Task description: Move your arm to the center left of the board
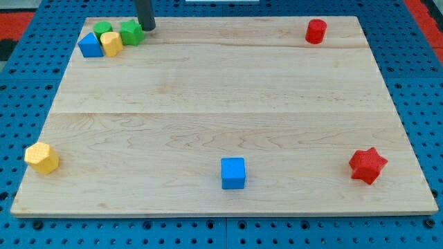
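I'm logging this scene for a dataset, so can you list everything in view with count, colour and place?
board: 1, pale wood, fills most of the view
pegboard: 1, blue, perforated, under and around the board
red cylinder: 1, red, top right
red star: 1, red, bottom right
blue cube: 1, blue, bottom centre
yellow block: 1, yellow, bottom left
top-left cluster: 4 blocks close together: blue block, yellow block, green block, green block
my tip: 1, dark rod, top left, just right of the cluster's rightmost green block
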Motion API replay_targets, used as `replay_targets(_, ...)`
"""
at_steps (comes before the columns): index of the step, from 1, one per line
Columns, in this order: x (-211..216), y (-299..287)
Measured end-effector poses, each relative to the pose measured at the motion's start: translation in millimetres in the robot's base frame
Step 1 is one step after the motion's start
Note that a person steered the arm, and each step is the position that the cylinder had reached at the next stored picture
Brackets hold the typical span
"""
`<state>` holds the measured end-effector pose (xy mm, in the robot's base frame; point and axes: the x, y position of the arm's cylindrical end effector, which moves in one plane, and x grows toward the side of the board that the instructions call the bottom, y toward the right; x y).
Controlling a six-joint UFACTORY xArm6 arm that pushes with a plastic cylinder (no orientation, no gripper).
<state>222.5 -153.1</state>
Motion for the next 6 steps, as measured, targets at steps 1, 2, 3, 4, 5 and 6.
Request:
replay_targets(1, 0, -17)
replay_targets(2, -6, -26)
replay_targets(3, -14, 32)
replay_targets(4, 33, 50)
replay_targets(5, 93, 33)
replay_targets(6, 133, -27)
